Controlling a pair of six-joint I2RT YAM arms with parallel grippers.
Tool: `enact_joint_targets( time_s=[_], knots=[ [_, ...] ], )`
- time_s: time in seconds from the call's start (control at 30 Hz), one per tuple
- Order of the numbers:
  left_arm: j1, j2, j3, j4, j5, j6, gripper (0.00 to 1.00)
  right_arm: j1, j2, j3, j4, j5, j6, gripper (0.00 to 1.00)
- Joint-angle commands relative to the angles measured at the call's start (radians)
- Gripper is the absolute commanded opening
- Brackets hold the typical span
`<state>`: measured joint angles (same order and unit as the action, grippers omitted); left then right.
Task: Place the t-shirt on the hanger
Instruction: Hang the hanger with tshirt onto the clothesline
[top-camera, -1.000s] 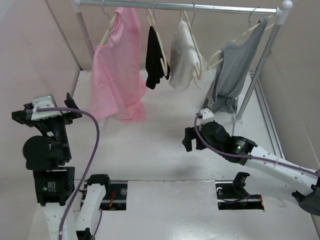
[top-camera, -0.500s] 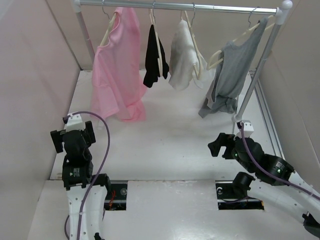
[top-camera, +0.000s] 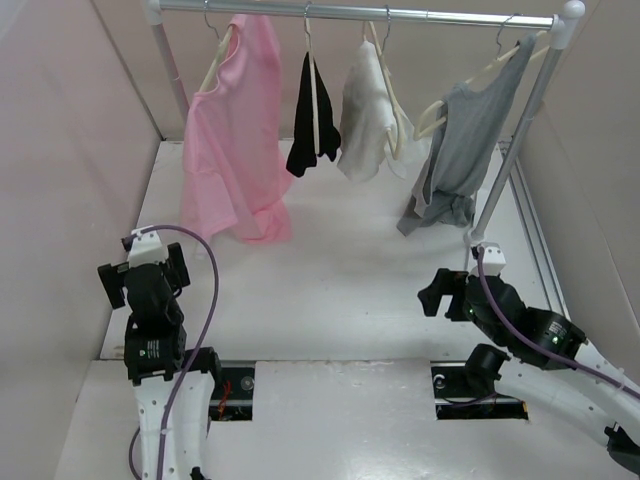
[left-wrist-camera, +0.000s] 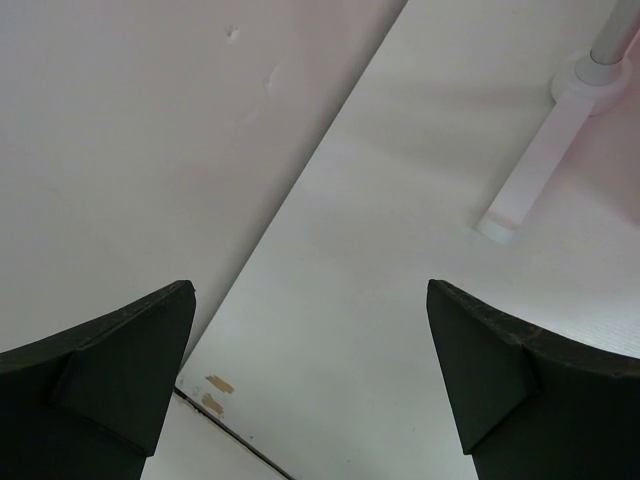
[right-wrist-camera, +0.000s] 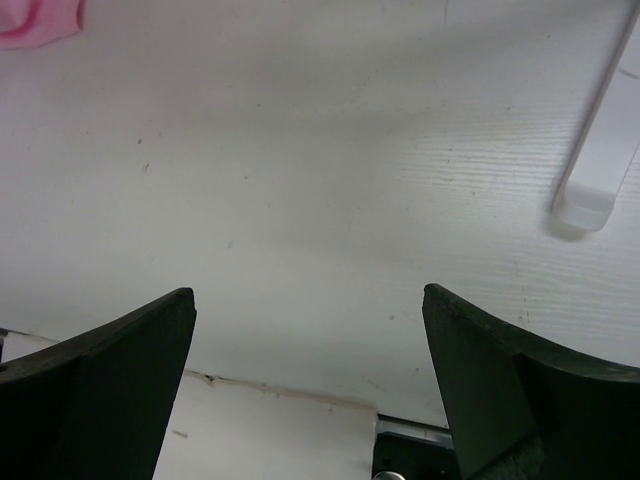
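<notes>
The light pink t-shirt (top-camera: 235, 140) hangs on the cream hanger (top-camera: 214, 68), whose hook is over the rail at the far left. Its lower hem rests on the table, and a corner of the t-shirt (right-wrist-camera: 35, 20) shows in the right wrist view. My left gripper (top-camera: 143, 272) stands open near the left wall, well in front of the shirt. Between its fingers (left-wrist-camera: 120, 350) there is only bare table. My right gripper (top-camera: 440, 292) is open too, low over the table at the front right, holding nothing (right-wrist-camera: 308, 292).
On the rail (top-camera: 360, 13) also hang a black garment (top-camera: 310, 115), a white garment (top-camera: 365, 115) and a grey top (top-camera: 460, 140), each on its own hanger. The rack's right post (top-camera: 510, 150) and foot (right-wrist-camera: 590, 195) stand near my right arm. Its left foot (left-wrist-camera: 530, 180) lies ahead of my left gripper.
Both arms have drawn back toward their bases, the left one also lowering, since a second ago, then held still. The black garment has swung slightly. Both grippers stayed open.
</notes>
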<state>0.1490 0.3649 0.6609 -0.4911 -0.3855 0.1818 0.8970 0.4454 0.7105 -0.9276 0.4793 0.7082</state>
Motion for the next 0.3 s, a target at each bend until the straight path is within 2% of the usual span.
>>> enact_joint_targets(
  time_s=[0.0, 0.27],
  knots=[
    [0.006, -0.012, -0.007, 0.026, 0.005, -0.015, 1.00, -0.003, -0.001, 0.007, -0.004, 0.013, 0.008, 1.00],
    [0.024, -0.012, -0.017, 0.026, 0.005, -0.005, 1.00, -0.003, -0.010, 0.017, 0.006, 0.022, -0.015, 1.00]
  ],
)
